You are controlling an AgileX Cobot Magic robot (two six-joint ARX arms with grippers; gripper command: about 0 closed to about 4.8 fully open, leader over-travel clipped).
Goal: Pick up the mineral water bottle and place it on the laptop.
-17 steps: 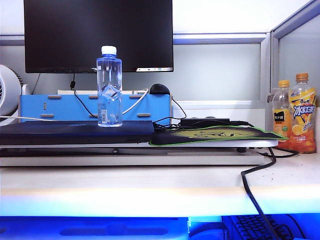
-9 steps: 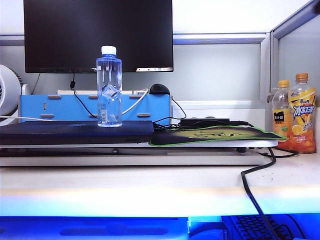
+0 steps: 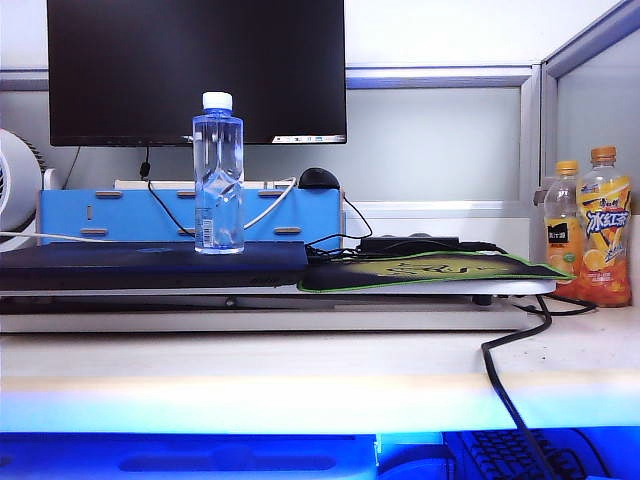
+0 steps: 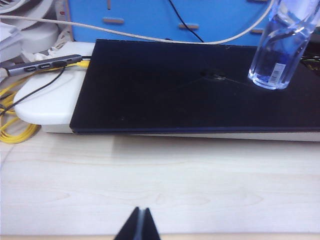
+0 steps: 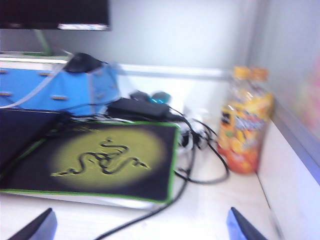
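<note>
Pale wooden desk (image 3: 300,375) under a black monitor (image 3: 196,70), grey partition panels (image 3: 440,140) behind.

Clear blue-tinted mineral water bottle (image 3: 218,175), white cap; navy-black laptop (image 3: 150,265); green-edged mouse pad (image 3: 430,270)

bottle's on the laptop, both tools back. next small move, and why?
Probably closing the right tool, with the left arm held parked. The mineral water bottle stands upright on the laptop, untouched. The left tool is shut above bare desk in front of the laptop; the right tool is open, empty, facing the mouse pad. The placement looks done.
</note>
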